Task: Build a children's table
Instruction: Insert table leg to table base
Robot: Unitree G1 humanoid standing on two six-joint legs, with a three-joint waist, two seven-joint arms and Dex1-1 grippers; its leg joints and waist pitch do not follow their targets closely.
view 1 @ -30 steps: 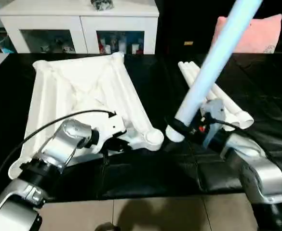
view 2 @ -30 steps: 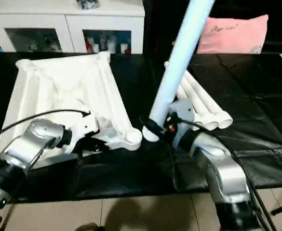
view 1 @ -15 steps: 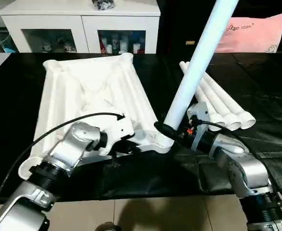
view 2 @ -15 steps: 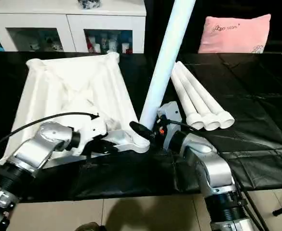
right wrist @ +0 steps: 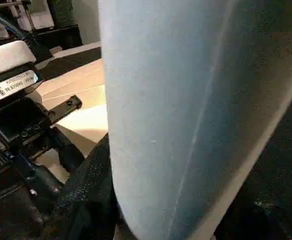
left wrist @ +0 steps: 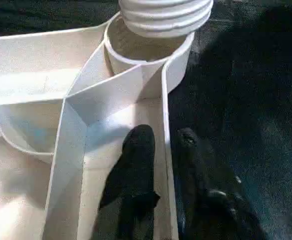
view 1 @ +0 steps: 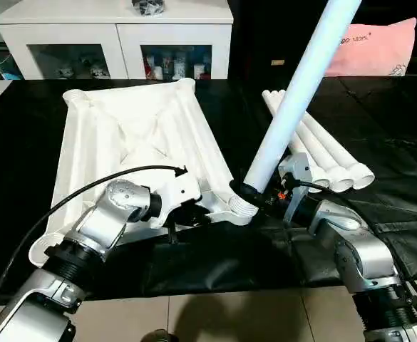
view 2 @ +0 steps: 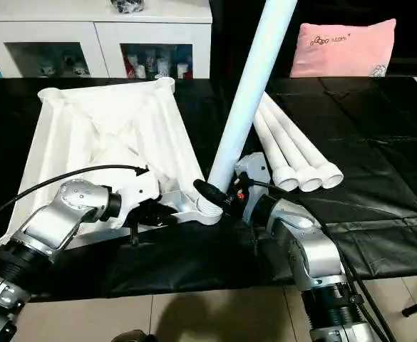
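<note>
Right gripper (view 1: 254, 194) clamps leg (view 1: 297, 89) near threaded end, over corner socket (left wrist: 146, 47). Left gripper (left wrist: 160, 142) straddles tabletop (view 1: 133, 139) rim, grip unclear. Leg: light, stiff, slippery, top-heavy; hold low.

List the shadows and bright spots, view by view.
Left wrist view: soft shade pools in the tabletop's hollows beside the left gripper. Left eye view: the lit tabletop stands bright against the black cloth. Right wrist view: the leg darkens toward one edge.
</note>
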